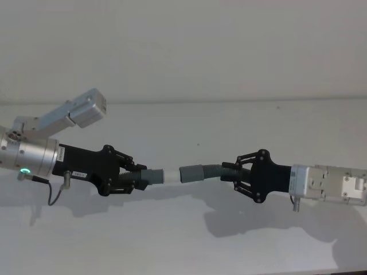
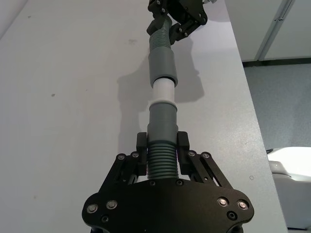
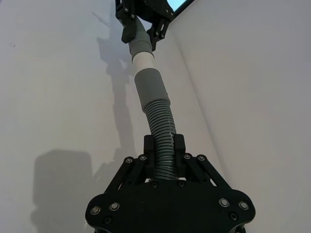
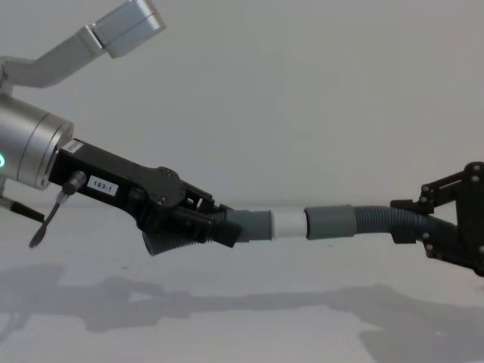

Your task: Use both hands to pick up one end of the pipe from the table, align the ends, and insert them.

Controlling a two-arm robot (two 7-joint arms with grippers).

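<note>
Both pipe pieces are held in the air above the tabletop (image 1: 183,240), roughly end to end: the left gripper (image 1: 127,175) has its jaws pinching the ribbed part of the piece with the white tip (image 1: 171,175), the right gripper (image 1: 239,173) pinches the ribbed part of the piece with the socket cuff (image 1: 192,172). Tip meets the socket mouth, most of the white showing, so barely inserted if at all. The axes look nearly in line, slight bend at the joint; the next push likely runs straight along that shared axis, grippers toward each other.
</note>
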